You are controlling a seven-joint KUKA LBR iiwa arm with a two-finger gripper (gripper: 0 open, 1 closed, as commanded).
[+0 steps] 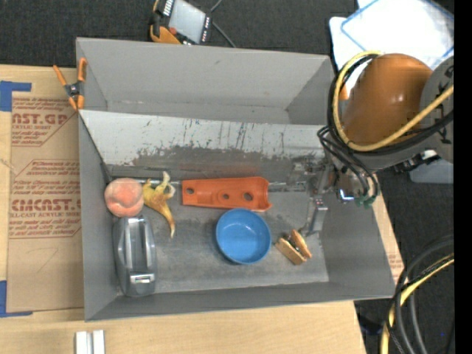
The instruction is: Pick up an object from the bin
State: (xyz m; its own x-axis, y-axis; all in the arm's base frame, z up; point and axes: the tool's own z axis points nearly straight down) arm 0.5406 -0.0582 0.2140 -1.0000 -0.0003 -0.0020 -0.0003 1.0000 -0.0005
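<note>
Tan block (293, 248): a small tan-and-brown wooden piece lying slantwise on the bin floor. It sits at about 4 o'clock from the floor's centre, near the right wall.
Gripper (315, 227): a thin metal assembly reaching down from the wrist. Its lower end is just beside the tan block, at the block's 1 o'clock. Whether the two touch cannot be told.
Gripper state: apart or together cannot be told from this view.
Orange cover (383, 98): a domed shell on the arm, at 1 o'clock from the gripper and above the bin's right rim. Yellow and black cables loop around it.
Blue bowl (243, 236): round and upright, with its open side up. It stands at 9 o'clock of the tan block, just beside it, with a narrow strip of floor between them.
Orange bar (225, 194): a flat, elongated orange piece with two holes. It lies at 12 o'clock of the blue bowl, close to the bowl's rim.
Banana (161, 198): small, yellow and curved, at 9 o'clock of the orange bar.
Peach (123, 196): a rounded pink-orange fruit at 9 o'clock of the banana, touching it.
Grey tool (136, 253): an oblong grey metallic thing at 6 o'clock of the peach, along the left wall; its kind cannot be told.
Bin (199, 80): grey metal with sloping walls; the back wall is scuffed along its lower edge.
</note>
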